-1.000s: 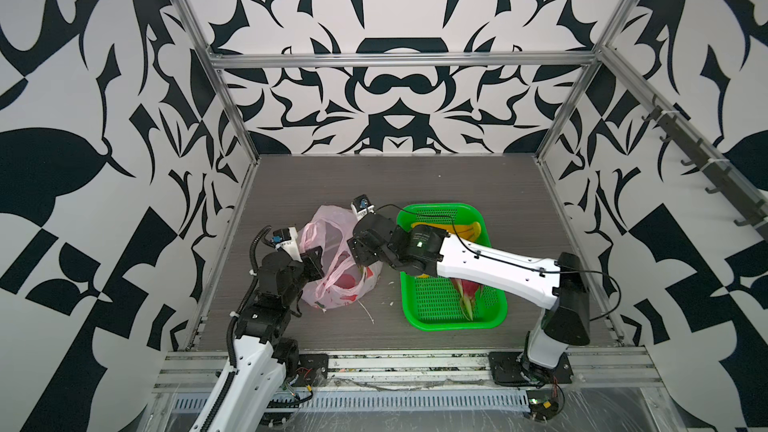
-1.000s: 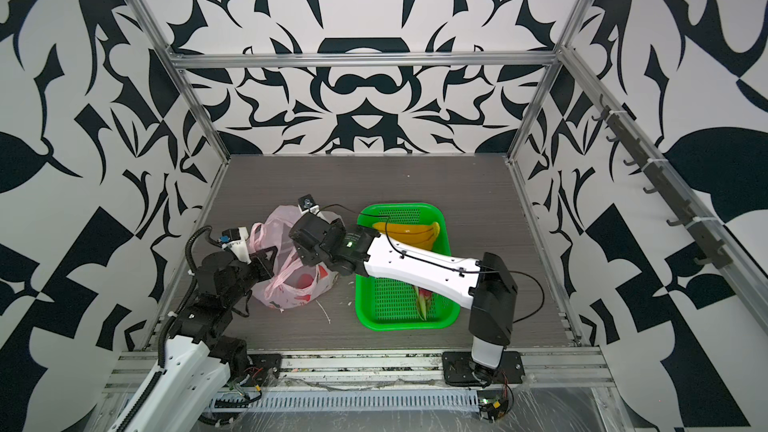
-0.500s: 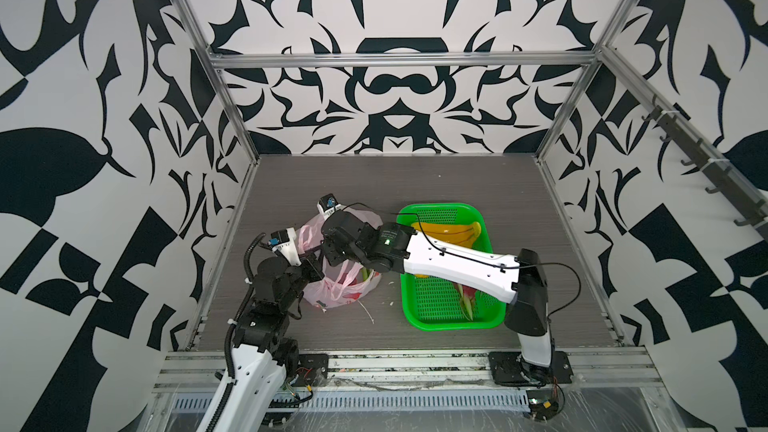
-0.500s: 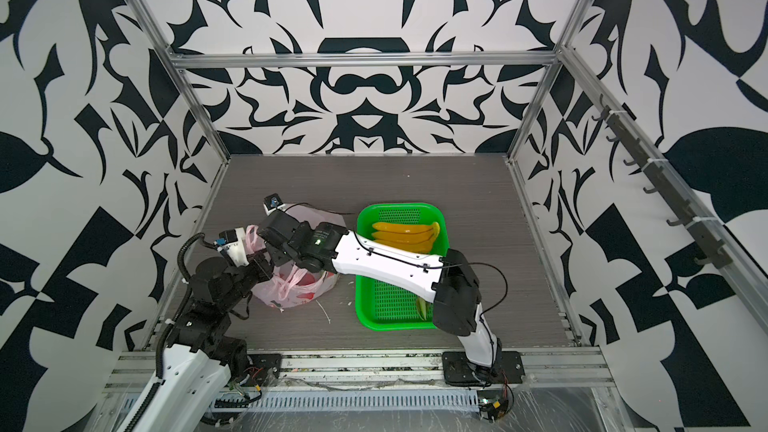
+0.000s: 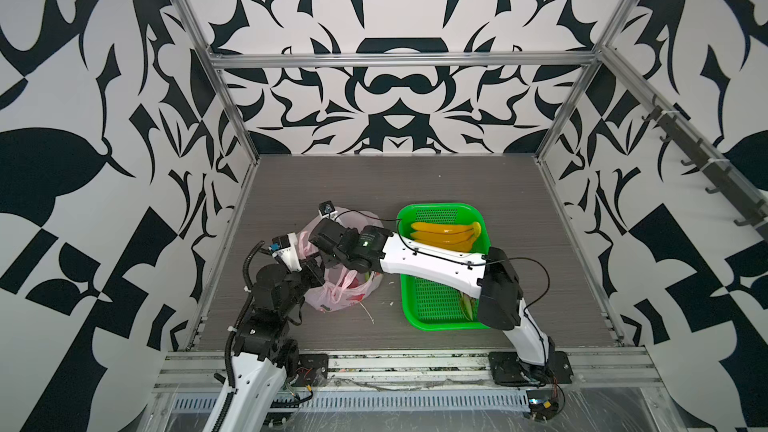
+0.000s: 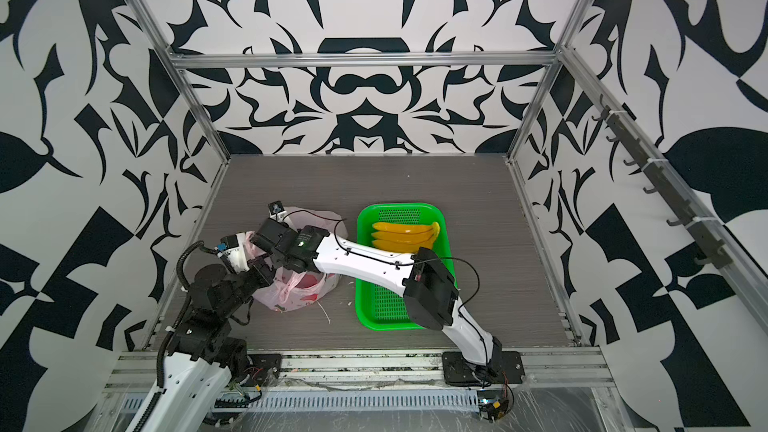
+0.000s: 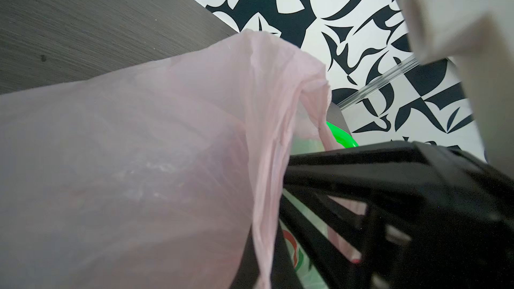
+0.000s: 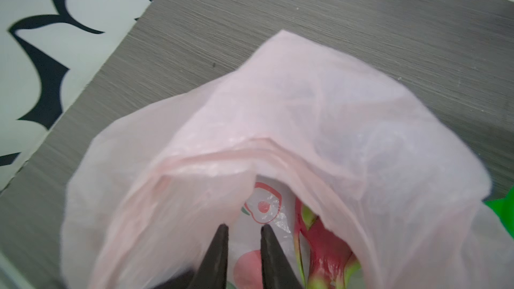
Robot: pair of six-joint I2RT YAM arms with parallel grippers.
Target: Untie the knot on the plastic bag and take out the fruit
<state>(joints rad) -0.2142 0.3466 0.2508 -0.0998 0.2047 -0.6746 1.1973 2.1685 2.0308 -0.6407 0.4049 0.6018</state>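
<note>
Top views, both looking down on a grey table (image 5: 374, 184). You see the pink bag (image 5: 332, 305) lying on the table's left half, near the front, close beside a green basket (image 5: 436, 305). The bag's mouth is open and faces upward, and a loose handle loop (image 5: 337, 290) droops over its near side. A bunch of bananas (image 5: 444, 232) lies at the far end of the basket, outside the bag. Your right arm (image 5: 432, 263) stretches from its base on the right, across the basket, to the bag's mouth. Your left gripper (image 5: 314, 274) sits at the bag's left rim with its jaws together, pinching the film there. In the left wrist view that film rises as a taut pink sheet close to the camera.

In the right wrist view your right gripper (image 8: 244, 229) points down into the open mouth. Its two dark fingers (image 8: 214, 259) stand a narrow gap apart, and you cannot tell whether they pinch any film. Just beside them, inside the bag, lies a magenta dragon fruit (image 8: 325, 248) with green-tipped scales, resting on the printed film. Red shows through the bag's side in both top views.
</note>
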